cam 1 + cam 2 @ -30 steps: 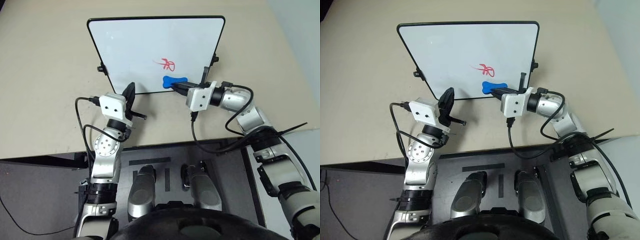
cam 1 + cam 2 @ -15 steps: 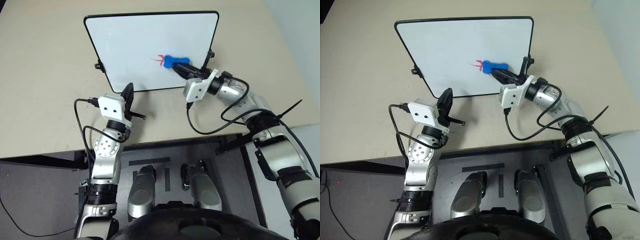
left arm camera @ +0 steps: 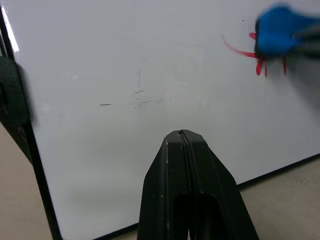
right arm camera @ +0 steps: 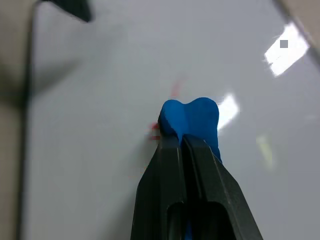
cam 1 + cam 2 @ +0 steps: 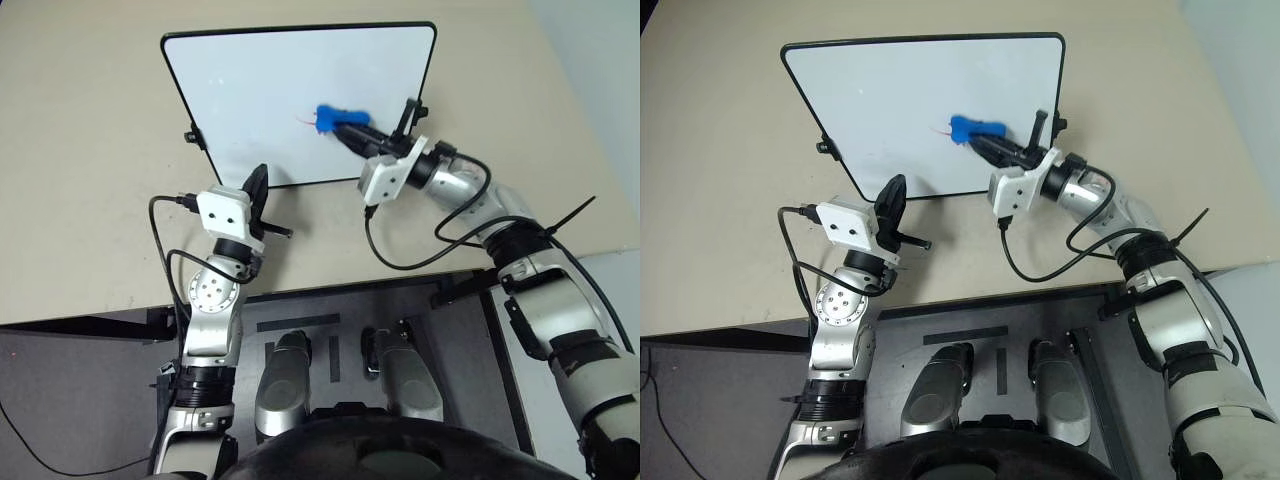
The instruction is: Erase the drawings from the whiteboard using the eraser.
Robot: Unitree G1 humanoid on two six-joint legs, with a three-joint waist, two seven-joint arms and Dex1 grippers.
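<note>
The whiteboard [image 5: 270, 90] stands tilted on the beige worktop [image 5: 90, 150], toward its far edge, with its near black-framed edge facing the robot and a small black knob on each side. The right gripper [image 5: 350, 133] reaches over the board's near right corner, its two black fingers clamped tight on the blue eraser [image 5: 336, 116], which sits on the white surface in the right half of the board, nearer the right edge than the left. What shows of the drawings [image 3: 260, 60] is a thin red stroke and a few short red marks poking out from under and beside the eraser; in the right wrist view a trace of red sits right at the eraser's edge, and the eraser's rounded end sticks out past the fingertips. The left gripper [image 5: 258, 185] sits with its fingers pressed together and nothing between them, just at the board's near edge toward the near left corner, pointing over the board. A few faint grey marks [image 3: 137, 97] show on the white surface ahead of it, well apart from the eraser.
</note>
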